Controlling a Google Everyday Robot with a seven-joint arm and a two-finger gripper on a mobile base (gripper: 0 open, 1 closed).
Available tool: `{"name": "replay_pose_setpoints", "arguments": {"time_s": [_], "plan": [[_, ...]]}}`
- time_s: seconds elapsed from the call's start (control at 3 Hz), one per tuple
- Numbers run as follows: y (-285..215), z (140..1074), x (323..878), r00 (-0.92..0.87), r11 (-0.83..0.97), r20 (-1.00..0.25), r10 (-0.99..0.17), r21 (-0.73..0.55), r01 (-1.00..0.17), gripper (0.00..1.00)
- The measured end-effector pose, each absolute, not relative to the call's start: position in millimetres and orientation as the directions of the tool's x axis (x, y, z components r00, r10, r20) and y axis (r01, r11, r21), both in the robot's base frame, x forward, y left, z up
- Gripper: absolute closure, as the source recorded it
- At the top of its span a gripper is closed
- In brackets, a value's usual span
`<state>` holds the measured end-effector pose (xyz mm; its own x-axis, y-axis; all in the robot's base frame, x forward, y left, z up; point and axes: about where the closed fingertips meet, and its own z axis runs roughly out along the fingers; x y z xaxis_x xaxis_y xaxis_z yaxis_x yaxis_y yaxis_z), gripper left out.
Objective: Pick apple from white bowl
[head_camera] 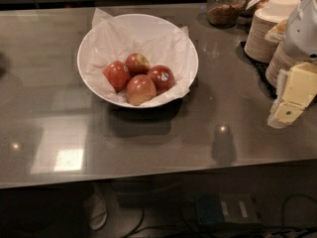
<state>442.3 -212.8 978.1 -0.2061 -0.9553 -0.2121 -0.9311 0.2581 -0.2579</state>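
The white bowl (83, 66) stands on the grey table, left of centre, lined with crumpled white paper. Several apples lie in it. The apple (161, 77), deep red and glossy with a small white sticker, is at the right of the group. A paler apple (140, 89) lies in front of it, one with a yellow-green patch (137, 62) behind, and a red one (117, 75) at the left. My gripper (292, 95), cream coloured, hangs at the right edge of the view, far to the right of the bowl and above the table, holding nothing that I can see.
Stacks of tan paper bowls (267, 31) stand at the back right, beside the white arm (306, 26). A glass jar (225, 6) stands behind the bowl at the right. The table's front edge (148, 175) runs across the lower view, with cables on the floor below.
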Motion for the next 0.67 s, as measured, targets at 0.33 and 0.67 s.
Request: {"name": "replay_pose_setpoints", "arguments": {"time_s": [0.33,0.67], "plan": [[-197.9,979.7,459.9,-0.145,0.211,-0.234,-0.961,-0.287,-0.934,0.00],[-171.8,976.0,476.7,-0.071,0.152,-0.270,-0.960,-0.292,-0.944,0.00]]}}
